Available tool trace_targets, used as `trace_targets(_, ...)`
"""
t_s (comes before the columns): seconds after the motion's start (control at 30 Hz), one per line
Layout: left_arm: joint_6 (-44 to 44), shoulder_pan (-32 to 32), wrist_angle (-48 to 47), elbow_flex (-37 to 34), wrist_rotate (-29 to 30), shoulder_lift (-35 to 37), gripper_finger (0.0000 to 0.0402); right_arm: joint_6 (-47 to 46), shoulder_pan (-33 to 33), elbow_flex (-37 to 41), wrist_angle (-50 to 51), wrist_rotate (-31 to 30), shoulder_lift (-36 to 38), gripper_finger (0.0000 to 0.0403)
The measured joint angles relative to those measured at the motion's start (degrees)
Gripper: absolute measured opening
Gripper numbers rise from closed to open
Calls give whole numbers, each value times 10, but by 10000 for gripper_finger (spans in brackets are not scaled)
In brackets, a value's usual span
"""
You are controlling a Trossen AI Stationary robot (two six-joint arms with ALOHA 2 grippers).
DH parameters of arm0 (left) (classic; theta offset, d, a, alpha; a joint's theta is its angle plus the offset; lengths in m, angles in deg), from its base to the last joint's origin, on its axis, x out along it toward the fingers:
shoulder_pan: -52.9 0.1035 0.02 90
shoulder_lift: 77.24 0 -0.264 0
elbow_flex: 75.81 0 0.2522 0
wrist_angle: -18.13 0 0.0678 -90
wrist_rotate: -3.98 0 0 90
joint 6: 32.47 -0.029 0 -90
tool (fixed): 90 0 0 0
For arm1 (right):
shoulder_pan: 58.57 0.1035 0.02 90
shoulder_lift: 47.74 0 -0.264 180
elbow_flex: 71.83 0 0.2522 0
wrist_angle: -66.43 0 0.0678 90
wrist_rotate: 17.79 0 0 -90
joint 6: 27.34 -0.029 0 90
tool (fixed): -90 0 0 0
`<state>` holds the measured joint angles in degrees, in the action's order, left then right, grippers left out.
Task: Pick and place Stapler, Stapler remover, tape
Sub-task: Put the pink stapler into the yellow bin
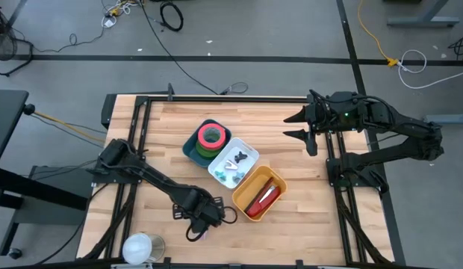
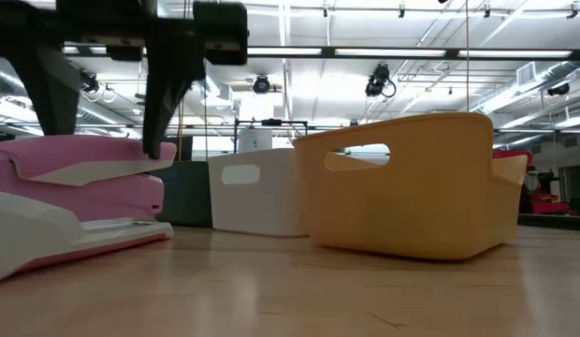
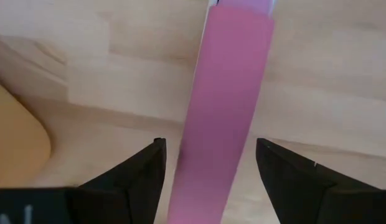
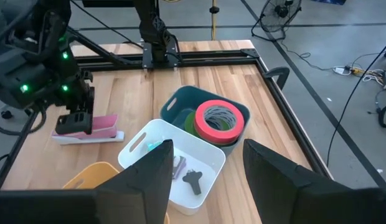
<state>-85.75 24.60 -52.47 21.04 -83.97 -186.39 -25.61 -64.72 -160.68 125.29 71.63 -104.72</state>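
Note:
A pink stapler (image 3: pixel 224 93) with a white base lies on the wooden table near its front edge; it also shows in the low view (image 2: pixel 75 178) and the right wrist view (image 4: pixel 99 127). My left gripper (image 3: pixel 208 149) is open and points down over it, one finger on either side of its length, with a gap showing at each. In the high view my left gripper (image 1: pixel 202 215) hides the stapler. My right gripper (image 1: pixel 300 125) is open and empty above the table's far right part.
Three bins stand in a row mid-table. The dark teal bin (image 1: pixel 188 148) holds red and green tape rolls (image 1: pixel 210 137), the white bin (image 1: pixel 216 170) holds small staple removers, and the yellow bin (image 1: pixel 243 196) holds a red stapler (image 1: pixel 263 198). A white round object (image 1: pixel 142 246) sits at the front left.

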Motion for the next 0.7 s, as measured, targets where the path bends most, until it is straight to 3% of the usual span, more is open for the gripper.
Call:
trace_targets(0.47,-29,0,0,-2,-2,-27,247,0,0,0,2,0,0,194)
trace_targets(0.7,-29,0,0,-2,-4,-27,206,0,0,0,12,0,0,194)
